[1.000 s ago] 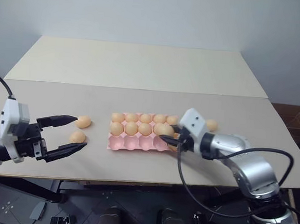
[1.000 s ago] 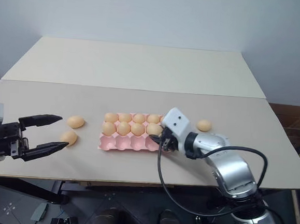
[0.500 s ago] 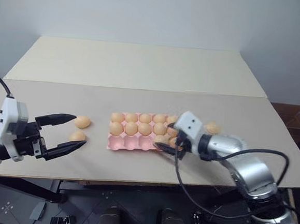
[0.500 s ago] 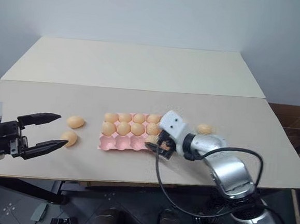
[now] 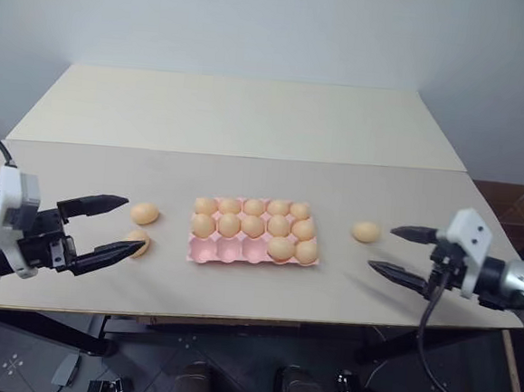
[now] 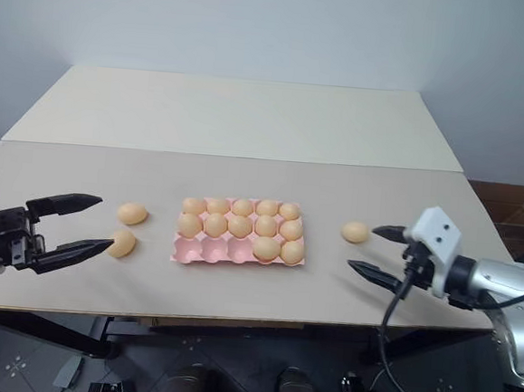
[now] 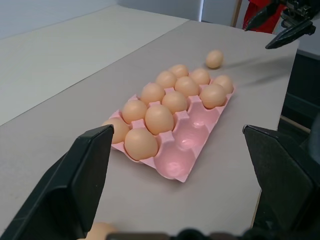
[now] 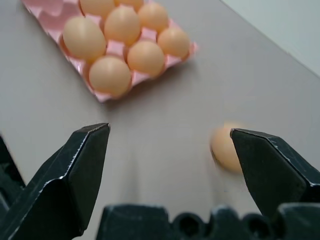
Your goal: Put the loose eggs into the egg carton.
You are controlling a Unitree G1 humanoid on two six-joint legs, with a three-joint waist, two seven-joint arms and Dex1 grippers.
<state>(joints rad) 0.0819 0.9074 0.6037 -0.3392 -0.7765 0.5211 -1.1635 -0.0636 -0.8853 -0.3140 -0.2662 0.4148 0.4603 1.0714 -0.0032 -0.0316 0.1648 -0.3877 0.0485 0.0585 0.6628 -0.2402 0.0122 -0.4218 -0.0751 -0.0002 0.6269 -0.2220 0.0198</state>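
Pale pink egg carton (image 5: 205, 251) holding twelve orange-tan eggs, three near cups bare, both pincers spread, gripping nothing

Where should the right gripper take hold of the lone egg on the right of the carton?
Probably across the egg's narrow middle, coming from the right gripper's side. The egg lies on its side on the bare table, apart from the carton, and the open jaws already face it.

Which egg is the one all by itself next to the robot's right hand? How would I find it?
Find the pink egg carton in the middle of the table. Look past its end toward the right hand. One egg lies there alone on the bare table; the other two loose eggs lie together beyond the carton's opposite end.
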